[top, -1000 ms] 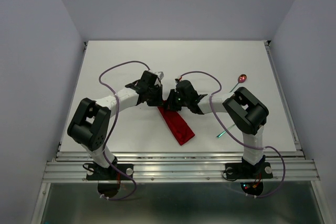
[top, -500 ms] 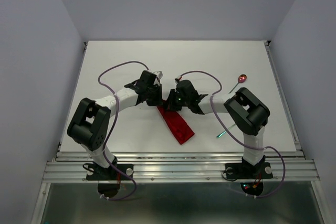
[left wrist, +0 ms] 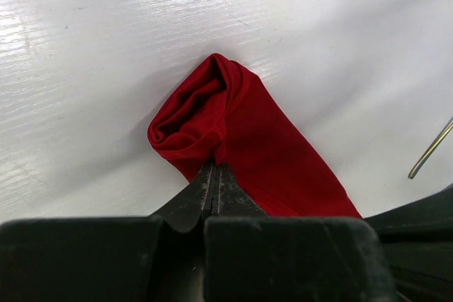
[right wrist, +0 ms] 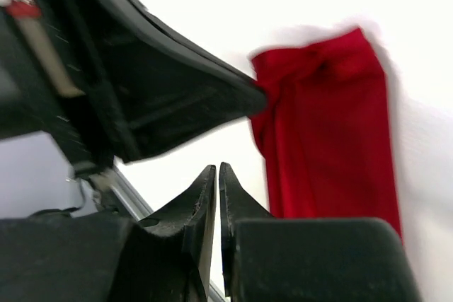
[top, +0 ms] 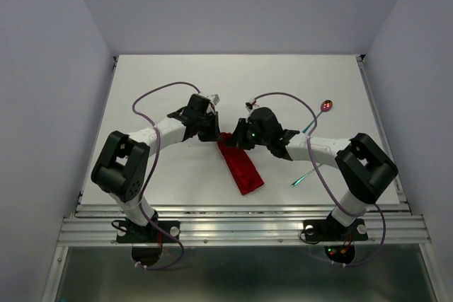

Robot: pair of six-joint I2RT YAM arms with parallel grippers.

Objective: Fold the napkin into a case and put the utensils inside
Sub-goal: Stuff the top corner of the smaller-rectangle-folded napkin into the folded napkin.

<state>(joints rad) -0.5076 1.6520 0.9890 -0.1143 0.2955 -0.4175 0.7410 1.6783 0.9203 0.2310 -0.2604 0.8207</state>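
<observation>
Right tool has let go, barely parted; left tool pinches the napkin, lying diagonally far-left to near-right.

A white table with a faintly streaked, glossy top fills the middle of the overhead view, closed in by pale lavender-grey walls at the back and on both sides. Along its near edge runs a ribbed aluminium rail, and below that lies a dull greenish panel
</observation>
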